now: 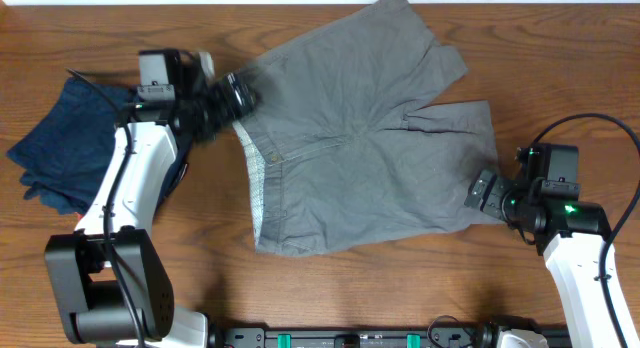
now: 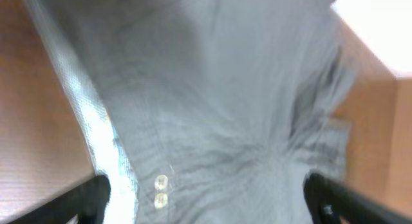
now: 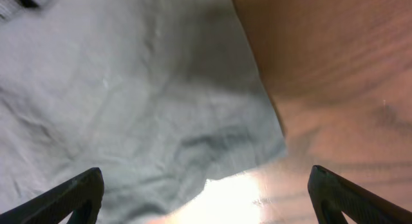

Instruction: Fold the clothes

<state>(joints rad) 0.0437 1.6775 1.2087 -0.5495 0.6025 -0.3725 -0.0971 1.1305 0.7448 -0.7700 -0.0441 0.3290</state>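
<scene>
The grey shorts (image 1: pixel 350 138) lie spread flat on the table (image 1: pixel 330 298), reaching from one gripper to the other. The left gripper (image 1: pixel 238 96) stands at the far corner of the waistband (image 1: pixel 252 173). Its fingers (image 2: pixel 87 197) are set wide apart, with cloth filling the whole span between them and nothing pinched. In its own view the pale lining edge runs just inside the left-hand finger, and two small buttons (image 2: pixel 161 190) sit just beside that edge. Bare wood shows outside that finger and past the cloth's far right edge. A navy garment (image 1: pixel 55 138) lies behind this arm, apart from the shorts.

The right gripper (image 1: pixel 482 191) hovers at the outer hem of the near leg, its fingers (image 3: pixel 71 197) also spread wide and holding nothing. The hem corner (image 3: pixel 280 147) lies ahead between them. Cloth lies toward the left-hand finger, and open table lies toward the right-hand one and beyond. Neither gripper touches the cloth.
</scene>
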